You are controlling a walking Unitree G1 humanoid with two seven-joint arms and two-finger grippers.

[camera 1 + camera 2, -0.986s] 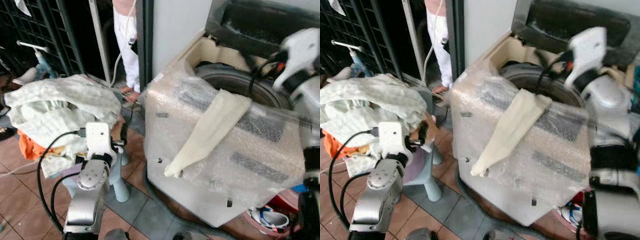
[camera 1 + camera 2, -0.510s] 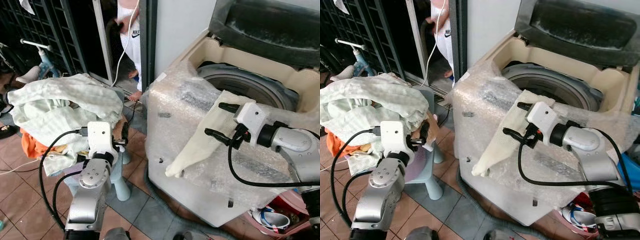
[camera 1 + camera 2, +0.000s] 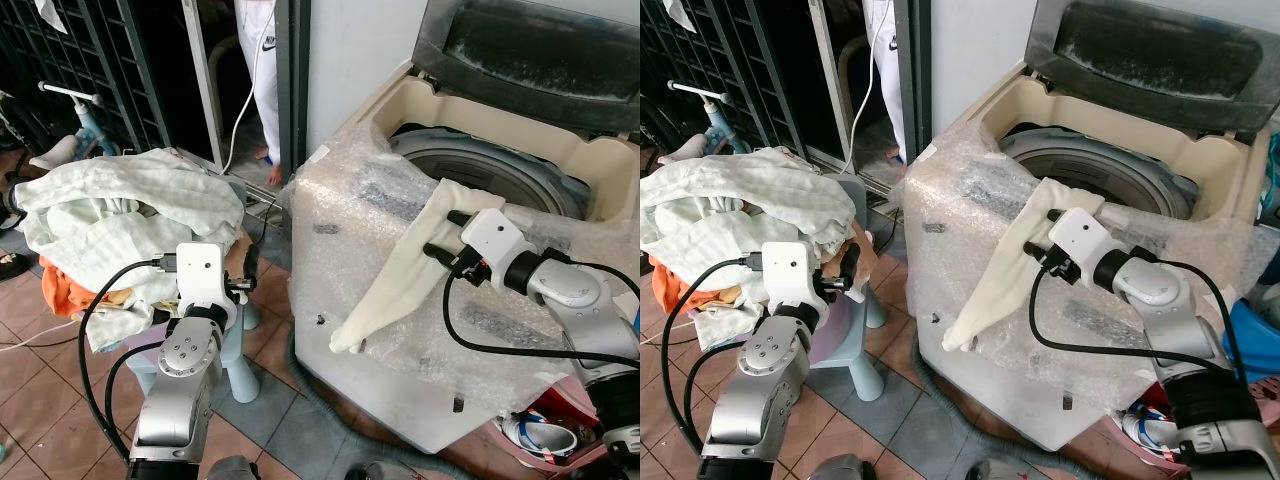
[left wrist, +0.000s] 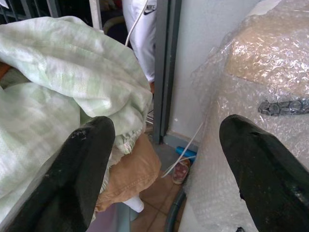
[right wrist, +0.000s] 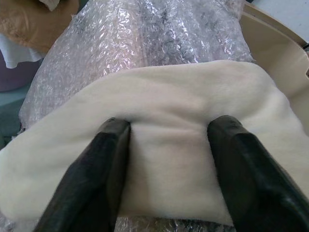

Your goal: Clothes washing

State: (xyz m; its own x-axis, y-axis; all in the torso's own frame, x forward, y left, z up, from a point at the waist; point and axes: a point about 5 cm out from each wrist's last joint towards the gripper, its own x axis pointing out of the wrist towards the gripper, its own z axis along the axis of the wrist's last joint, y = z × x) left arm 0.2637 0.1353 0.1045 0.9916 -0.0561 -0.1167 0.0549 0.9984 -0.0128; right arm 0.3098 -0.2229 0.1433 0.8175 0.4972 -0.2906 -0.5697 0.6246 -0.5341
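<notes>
Cream cloth drapes over the bubble-wrapped washer; right gripper jaws spread, pressing it (left gripper likewise spread).

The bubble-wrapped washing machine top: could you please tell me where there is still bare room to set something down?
The bubble-wrapped washing machine top is bare between the cream cloth and the right-hand edge. The open drum behind is free. Crowded: the right gripper pressing into the cloth, and the laundry-heaped stool beside the left gripper.

A matt, fuzzy cream cloth lies on glossy, crinkled clear bubble wrap covering the smooth beige plastic washing machine.
</notes>
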